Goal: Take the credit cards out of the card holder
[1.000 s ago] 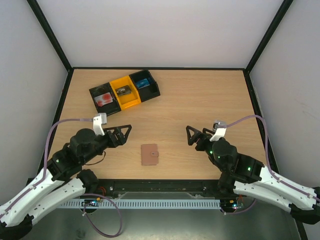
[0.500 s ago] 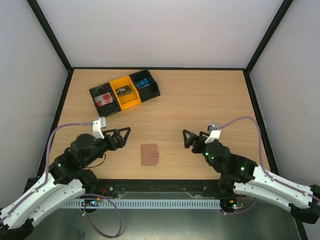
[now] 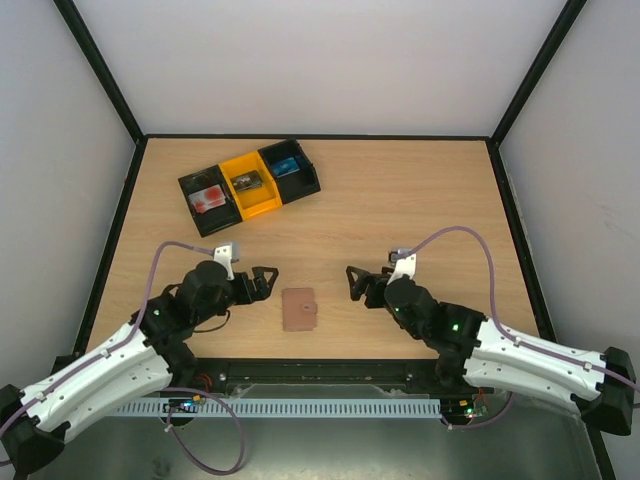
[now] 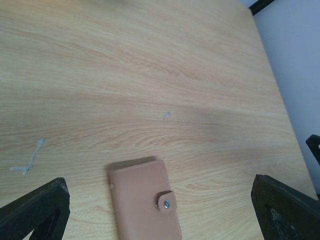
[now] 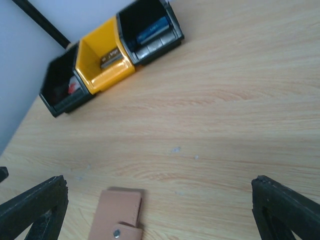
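Card holder (image 3: pixel 299 309) lies flat on the tabletop (image 3: pixel 430 190), near the front edge. It's closed, strap snapped down w/ a metal stud (image 4: pixel 166 203). It sits btwn my two end effectors, touching neither.

My left end effector (image 3: pixel 266 282) is just to its left, jaws spread wide, nothing in them. In the left wrist view the holder shows low btwn my fingers (image 4: pixel 37 210). My right end effector (image 3: pixel 352 283) is on its right, a bit further off, also wide apart & empty. In the right wrist view the holder is at bottom left.

Back-left on the tabletop is a row of 3 bins (image 3: pixel 250 185): black, yellow, black, small items inside, well apart from the holder.
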You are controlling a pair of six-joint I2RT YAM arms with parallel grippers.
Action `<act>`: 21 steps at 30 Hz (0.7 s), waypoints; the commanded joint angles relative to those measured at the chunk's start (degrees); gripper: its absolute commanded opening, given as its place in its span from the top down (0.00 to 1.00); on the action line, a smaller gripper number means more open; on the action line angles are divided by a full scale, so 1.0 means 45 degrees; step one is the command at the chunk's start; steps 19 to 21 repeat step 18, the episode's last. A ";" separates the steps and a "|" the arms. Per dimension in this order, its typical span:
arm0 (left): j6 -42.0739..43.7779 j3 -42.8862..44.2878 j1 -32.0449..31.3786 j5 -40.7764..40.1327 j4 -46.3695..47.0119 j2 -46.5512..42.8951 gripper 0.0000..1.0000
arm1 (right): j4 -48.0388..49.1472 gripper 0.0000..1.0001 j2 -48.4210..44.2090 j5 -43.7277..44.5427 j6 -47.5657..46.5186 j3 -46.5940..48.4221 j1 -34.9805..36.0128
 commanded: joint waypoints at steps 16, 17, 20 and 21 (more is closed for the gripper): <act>0.0892 0.0444 0.0017 -0.1063 -0.0032 -0.2277 0.00 | -0.0460 0.02 -0.2033 0.1381 0.0081 0.0156 -0.0010; 0.0892 0.0452 0.0022 -0.1065 -0.0069 -0.2253 0.00 | -0.0456 0.02 -0.2040 0.1358 0.0073 0.0156 -0.0010; 0.0878 0.0468 0.0017 -0.1082 -0.0117 -0.2247 0.00 | -0.0473 0.02 -0.2034 0.1341 0.0050 0.0152 -0.0010; 0.0878 0.0468 0.0017 -0.1082 -0.0117 -0.2247 0.00 | -0.0473 0.02 -0.2034 0.1341 0.0050 0.0152 -0.0010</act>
